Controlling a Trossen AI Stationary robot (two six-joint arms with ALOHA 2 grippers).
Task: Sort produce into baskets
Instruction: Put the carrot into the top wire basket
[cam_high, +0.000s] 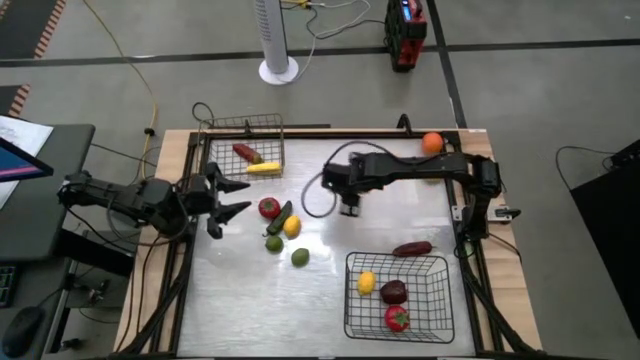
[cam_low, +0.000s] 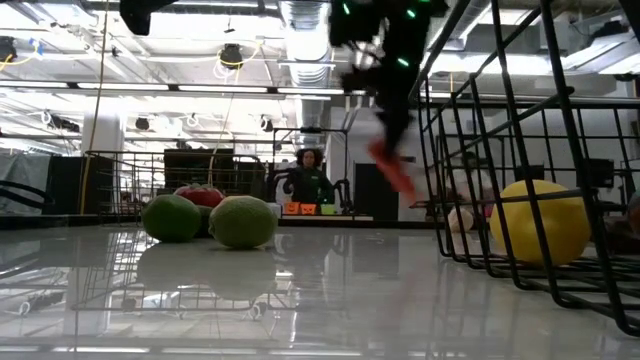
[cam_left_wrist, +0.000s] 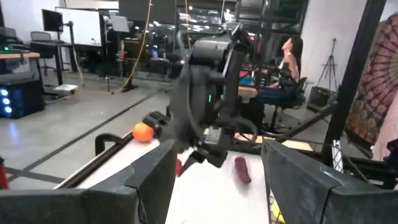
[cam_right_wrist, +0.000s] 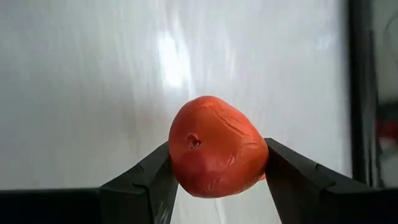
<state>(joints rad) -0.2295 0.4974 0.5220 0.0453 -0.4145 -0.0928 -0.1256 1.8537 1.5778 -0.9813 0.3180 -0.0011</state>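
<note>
Left gripper (cam_high: 232, 198) waits at the table's left edge, fingers spread wide, nothing between them; it points at the loose pile, so you have it staged for a later pick, by my reading.

Grey basket (cam_high: 245, 123) sits at the far left corner; in it lie a dark red long piece (cam_high: 245, 151) and a yellow long piece (cam_high: 262, 168).

Loose pile, just right of the left gripper: red tomato (cam_high: 268, 207), dark green long piece (cam_high: 279, 218), yellow round (cam_high: 292, 226), two green rounds (cam_high: 274, 243) (cam_high: 299, 256); all close together, some touching; none sorted yet.

Right gripper (cam_high: 349, 209) hangs over mid-table, clear of both baskets; the right wrist view shows its fingers closed on the sides of a red-orange piece (cam_right_wrist: 216, 147), thick end toward the camera; the low view shows it dangling long below the gripper, well off the surface; held high, likely so it clears a basket rim.

Orange round (cam_high: 432, 143) rests on the far right frame; maroon long piece (cam_high: 412, 248) lies just outside the black basket (cam_high: 436, 263); inside that: yellow piece (cam_high: 366, 283), maroon piece (cam_high: 394, 292), red piece (cam_high: 397, 318).

Judgement: long pieces collect in grey, so you probably carry this one there.
</note>
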